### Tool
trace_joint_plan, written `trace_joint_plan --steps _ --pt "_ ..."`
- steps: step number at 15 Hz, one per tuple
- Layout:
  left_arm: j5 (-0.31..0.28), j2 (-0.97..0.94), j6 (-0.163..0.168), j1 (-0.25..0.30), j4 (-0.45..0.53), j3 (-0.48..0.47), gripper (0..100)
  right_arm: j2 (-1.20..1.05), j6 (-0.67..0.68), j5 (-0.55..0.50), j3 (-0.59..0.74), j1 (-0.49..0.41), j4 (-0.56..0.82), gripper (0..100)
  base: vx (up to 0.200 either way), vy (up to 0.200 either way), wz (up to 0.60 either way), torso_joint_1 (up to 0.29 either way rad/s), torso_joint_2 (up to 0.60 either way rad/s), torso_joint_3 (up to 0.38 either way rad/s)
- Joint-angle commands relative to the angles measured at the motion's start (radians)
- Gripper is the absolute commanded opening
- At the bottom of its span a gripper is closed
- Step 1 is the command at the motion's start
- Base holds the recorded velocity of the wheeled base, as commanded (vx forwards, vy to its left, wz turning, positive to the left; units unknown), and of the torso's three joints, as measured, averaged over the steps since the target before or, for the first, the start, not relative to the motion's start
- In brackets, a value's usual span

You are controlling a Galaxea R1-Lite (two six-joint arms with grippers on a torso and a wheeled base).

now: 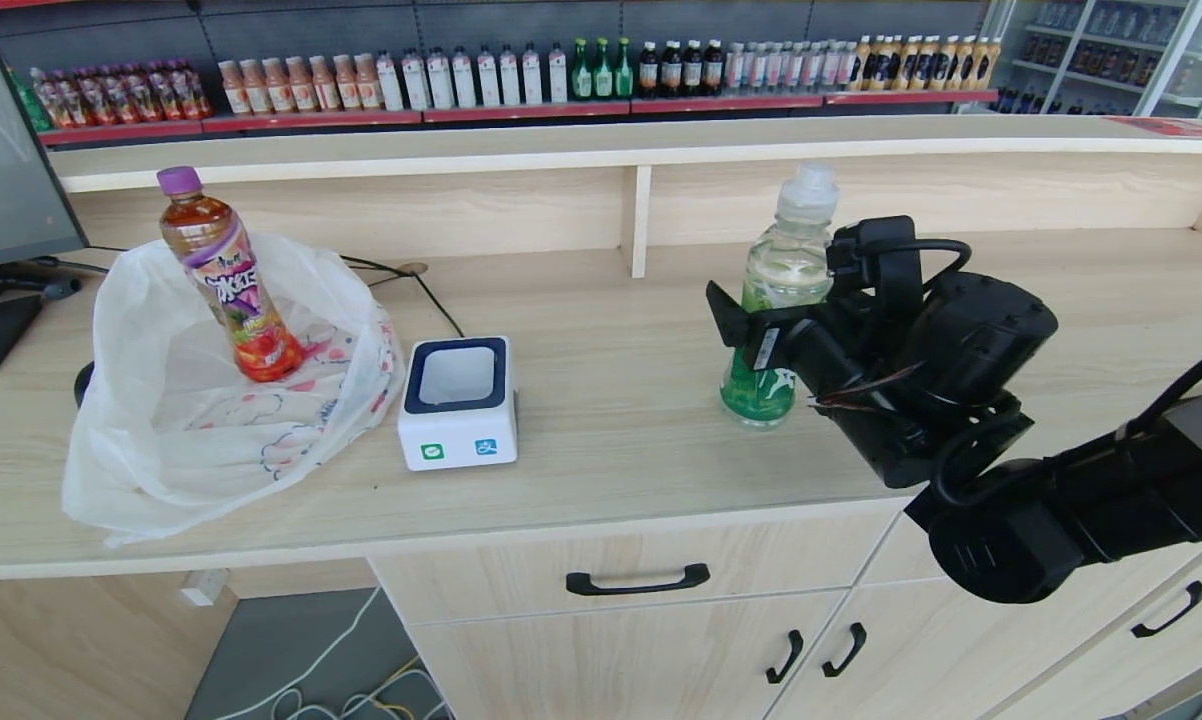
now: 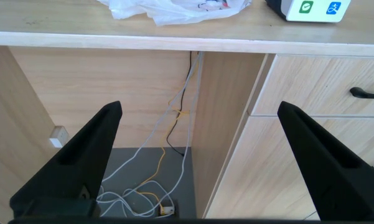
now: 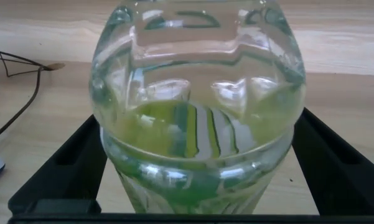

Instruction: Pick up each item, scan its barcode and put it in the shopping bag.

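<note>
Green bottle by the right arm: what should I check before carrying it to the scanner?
1. Green bottle inside right gripper: ok.
2. Grip tight on it: not yet.
3. Bottle upright on counter: ok.
4. Scanner top uncovered: ok.
5. Shopping bag open, room beside tea bottle: ok.
6. Left gripper open, in front of counter, off the path: ok.
</note>
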Motion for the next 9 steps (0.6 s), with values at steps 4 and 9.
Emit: trace_joint_plan --steps 4,9 --pt "0.0 0.0 0.0 0.0 0.0 0.0 100 -0.001 -0.001 0.0 0.002 0.0 0.0 0 0.0 0.0 0.0 0.0 0.0 0.0" --pt "0.002 0.0 0.0 0.0 0.0 0.0 100 -0.01 -0.001 0.0 -0.008 0.0 0.0 0 0.0 0.0 0.0 0.0 0.0 0.0"
